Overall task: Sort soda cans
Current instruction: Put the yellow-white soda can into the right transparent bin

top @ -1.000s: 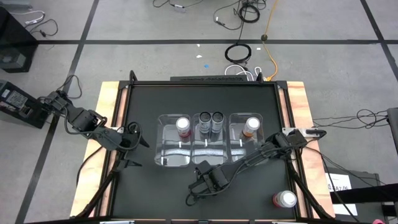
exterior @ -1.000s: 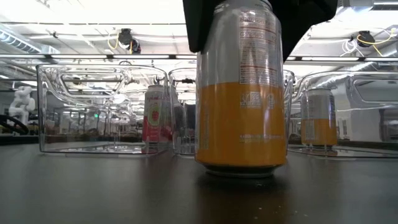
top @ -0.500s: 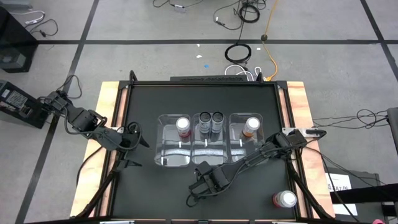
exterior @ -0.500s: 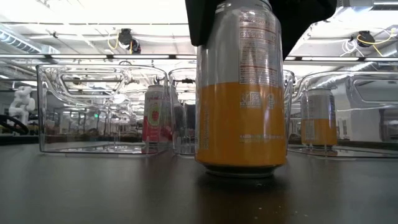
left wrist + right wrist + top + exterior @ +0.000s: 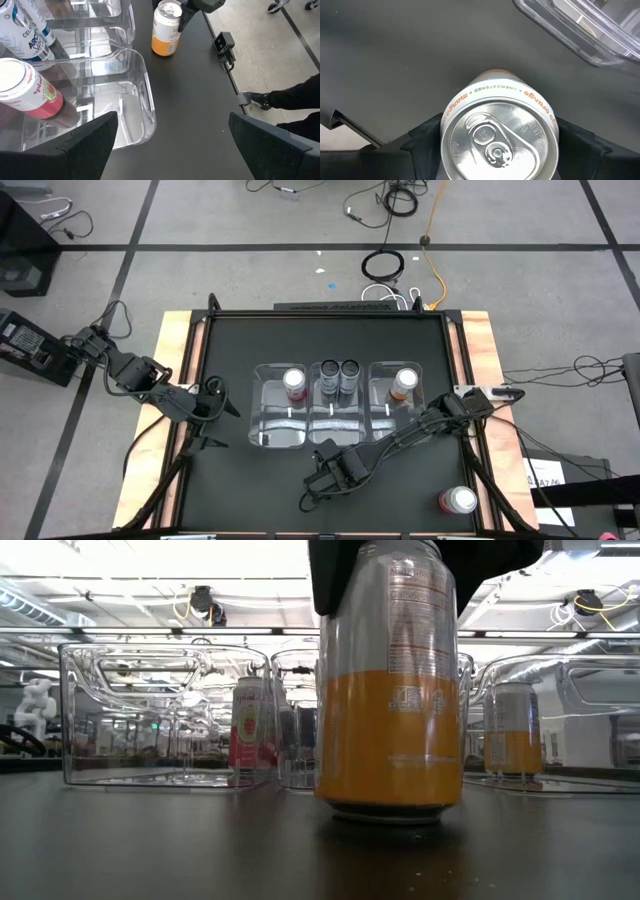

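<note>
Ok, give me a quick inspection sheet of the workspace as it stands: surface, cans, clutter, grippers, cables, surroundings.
Surface: black tabletop with three clear rectangular plastic bins in a row.
Job's things: pink-bodied can in the left bin; two black cans in the middle bin; orange-bodied can in the right bin; second orange can standing on the table in front of the bins; another silver-topped can at the table's near right corner.
Clutter: nothing seen.
Grippers: right gripper shut on the second orange can; left gripper open, waiting left of the bins.
Cables: coiled cables on the floor beyond the table.
Surroundings: grey tiled floor.
</note>
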Tool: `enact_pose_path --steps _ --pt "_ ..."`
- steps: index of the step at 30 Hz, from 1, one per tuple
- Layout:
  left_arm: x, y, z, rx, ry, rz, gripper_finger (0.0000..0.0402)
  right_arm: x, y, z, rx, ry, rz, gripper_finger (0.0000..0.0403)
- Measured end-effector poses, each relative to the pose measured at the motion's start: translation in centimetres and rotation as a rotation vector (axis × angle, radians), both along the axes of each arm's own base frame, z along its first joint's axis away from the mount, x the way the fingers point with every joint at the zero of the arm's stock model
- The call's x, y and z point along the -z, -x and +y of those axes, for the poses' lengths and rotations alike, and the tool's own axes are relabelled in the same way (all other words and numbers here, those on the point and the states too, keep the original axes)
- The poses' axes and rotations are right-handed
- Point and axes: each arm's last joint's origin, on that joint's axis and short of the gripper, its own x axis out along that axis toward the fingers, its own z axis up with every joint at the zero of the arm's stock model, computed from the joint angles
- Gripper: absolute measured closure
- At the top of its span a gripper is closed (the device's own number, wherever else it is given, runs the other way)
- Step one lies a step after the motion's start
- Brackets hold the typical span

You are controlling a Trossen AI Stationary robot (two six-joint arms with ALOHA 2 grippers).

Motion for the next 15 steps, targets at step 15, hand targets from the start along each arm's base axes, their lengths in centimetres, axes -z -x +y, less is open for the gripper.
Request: enact_pose_path --steps 15 --pt "0.0 0.0 0.0 0.0 0.0 0.0 0.0013 -3.2 0.7 0.5 -0.016 -0.102 -0.103 0.0112"
